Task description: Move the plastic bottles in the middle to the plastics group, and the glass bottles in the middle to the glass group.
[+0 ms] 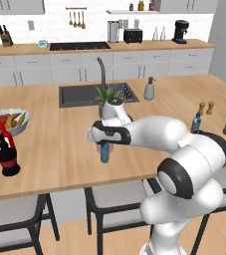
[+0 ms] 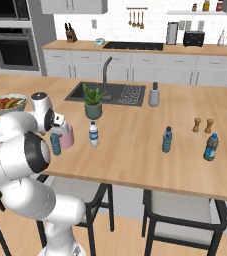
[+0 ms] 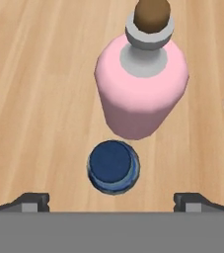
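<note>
Looking down the hand camera, I see my gripper (image 3: 111,200) spread wide, grasping nothing, above the dark blue bottle (image 3: 113,166), with the pink bottle (image 3: 140,91) just beyond, near the counter's (image 1: 59,164) front edge.

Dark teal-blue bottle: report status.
Gripper open, directly above slim dark teal-blue plastic bottle, not gripping. Squat pale-pink glass bottle close beside it, may crowd the fingers.

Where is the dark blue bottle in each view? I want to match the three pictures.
Left base view: dark blue bottle stands at centre, just below the gripper, near the counter's front edge.
Right base view: at left, partly behind the arm.
Hand view: seen from above, its cap low in the middle, between the open jaws.
Shared landmark: the pink bottle, right beside it.
</note>
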